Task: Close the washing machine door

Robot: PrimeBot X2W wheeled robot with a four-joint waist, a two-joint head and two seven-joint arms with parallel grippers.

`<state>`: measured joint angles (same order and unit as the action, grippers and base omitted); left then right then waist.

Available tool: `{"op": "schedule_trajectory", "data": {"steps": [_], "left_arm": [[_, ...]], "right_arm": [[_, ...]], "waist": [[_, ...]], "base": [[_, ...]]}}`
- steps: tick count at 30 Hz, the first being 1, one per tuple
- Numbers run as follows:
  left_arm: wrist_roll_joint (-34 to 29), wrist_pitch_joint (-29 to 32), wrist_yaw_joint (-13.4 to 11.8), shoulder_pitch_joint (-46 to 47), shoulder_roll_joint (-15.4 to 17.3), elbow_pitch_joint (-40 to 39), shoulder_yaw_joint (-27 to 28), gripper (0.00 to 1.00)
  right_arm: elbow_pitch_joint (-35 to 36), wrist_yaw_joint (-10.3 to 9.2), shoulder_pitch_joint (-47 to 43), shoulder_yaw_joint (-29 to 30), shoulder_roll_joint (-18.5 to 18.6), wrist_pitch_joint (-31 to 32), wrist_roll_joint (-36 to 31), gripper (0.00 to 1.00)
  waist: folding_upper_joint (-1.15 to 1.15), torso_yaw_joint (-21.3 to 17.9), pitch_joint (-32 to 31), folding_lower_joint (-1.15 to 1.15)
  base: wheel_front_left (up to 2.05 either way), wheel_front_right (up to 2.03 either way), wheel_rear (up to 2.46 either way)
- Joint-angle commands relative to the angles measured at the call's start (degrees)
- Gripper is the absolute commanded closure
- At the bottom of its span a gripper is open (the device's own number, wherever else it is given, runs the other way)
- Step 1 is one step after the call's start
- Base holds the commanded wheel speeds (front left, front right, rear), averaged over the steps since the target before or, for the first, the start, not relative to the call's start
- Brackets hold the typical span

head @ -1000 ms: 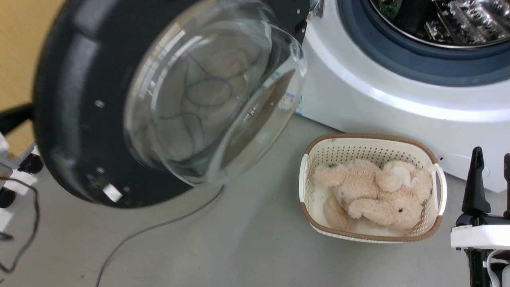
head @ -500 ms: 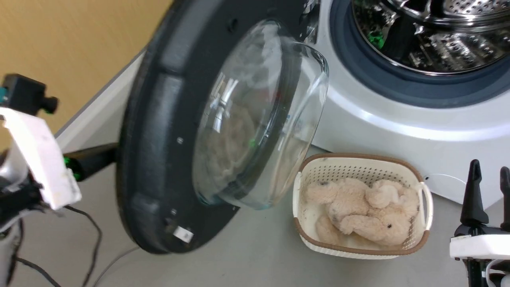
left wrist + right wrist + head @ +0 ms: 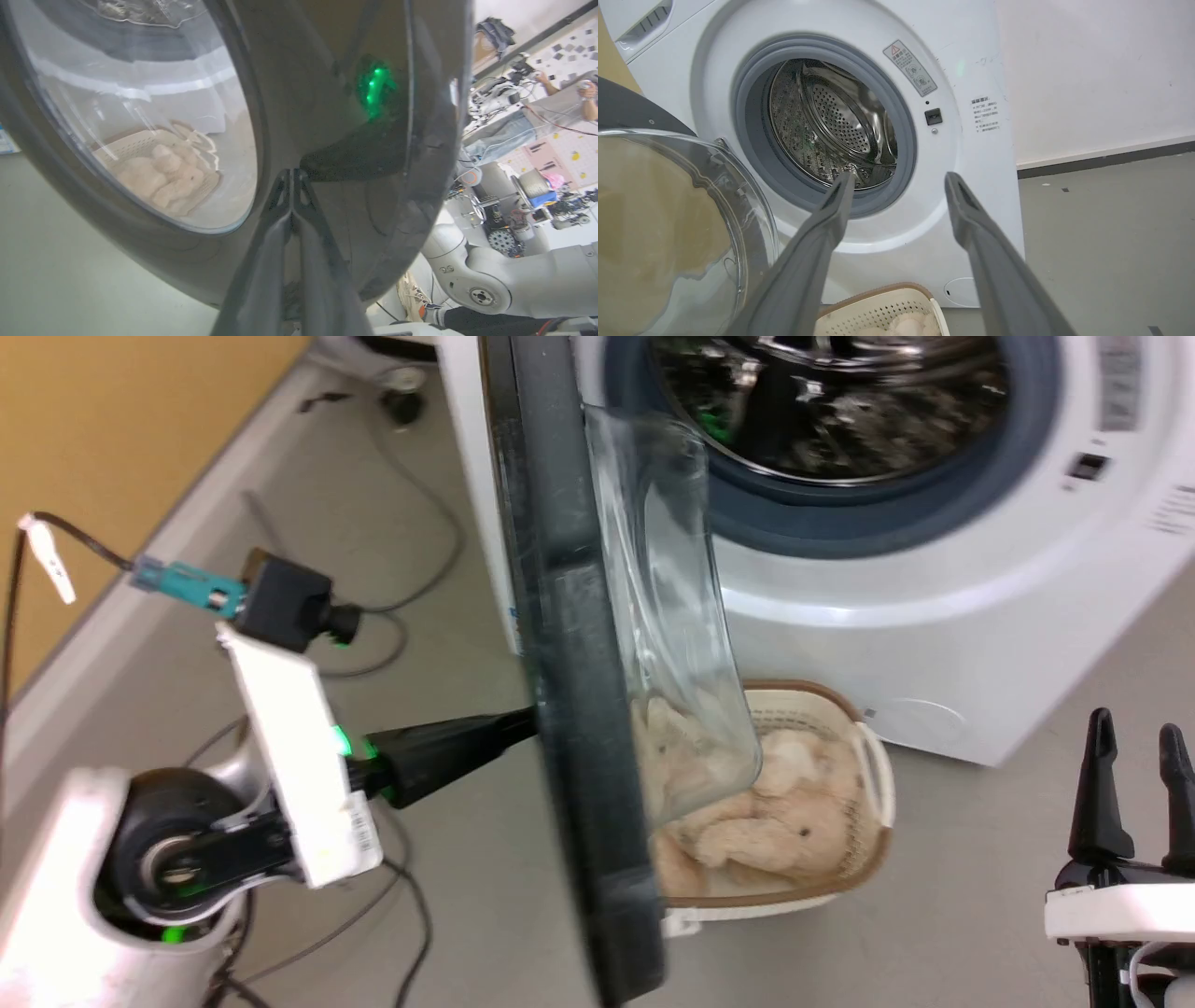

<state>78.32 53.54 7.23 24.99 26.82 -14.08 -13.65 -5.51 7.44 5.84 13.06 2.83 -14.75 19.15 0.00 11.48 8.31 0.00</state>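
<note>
Your left claw, fingers pressed together on nothing, sets its tips against the glossy black face of the washing machine door; your right claw hangs spread, near right. The door stands about half swung, edge-on left of the white washing machine, so closing looks unfinished: its bulging clear glass bowl is well apart from the grey rubber ring.

From the head we look down along the washing machine door. Our wrist views share it: left close against it, right facing the drum.
</note>
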Motion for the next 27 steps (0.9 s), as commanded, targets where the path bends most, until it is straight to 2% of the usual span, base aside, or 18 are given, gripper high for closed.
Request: {"op": "schedule_trajectory", "data": {"steps": [1,13,27], "left_arm": [[0.06,-1.13,0.25,1.17,-0.97,0.26,-0.62,1.00],[-0.71,-9.64,0.25,7.54,-5.57,4.75,-7.66,1.00],[0.64,-20.84,0.25,14.49,-10.01,14.51,-14.27,1.00]], "right_arm": [[-0.03,0.05,-0.24,0.04,0.05,-0.25,-0.41,0.00],[0.49,0.05,1.79,-1.24,0.05,-0.25,0.40,0.00],[0.49,0.05,4.31,-3.00,0.05,-0.25,2.22,0.00]], "waist": [[0.00,-3.48,0.18,0.00],[0.00,-14.53,4.07,0.00],[0.00,-22.18,8.06,0.00]], "base": [[0.00,0.00,0.00],[0.00,0.00,0.00],[0.00,0.00,0.00]]}}
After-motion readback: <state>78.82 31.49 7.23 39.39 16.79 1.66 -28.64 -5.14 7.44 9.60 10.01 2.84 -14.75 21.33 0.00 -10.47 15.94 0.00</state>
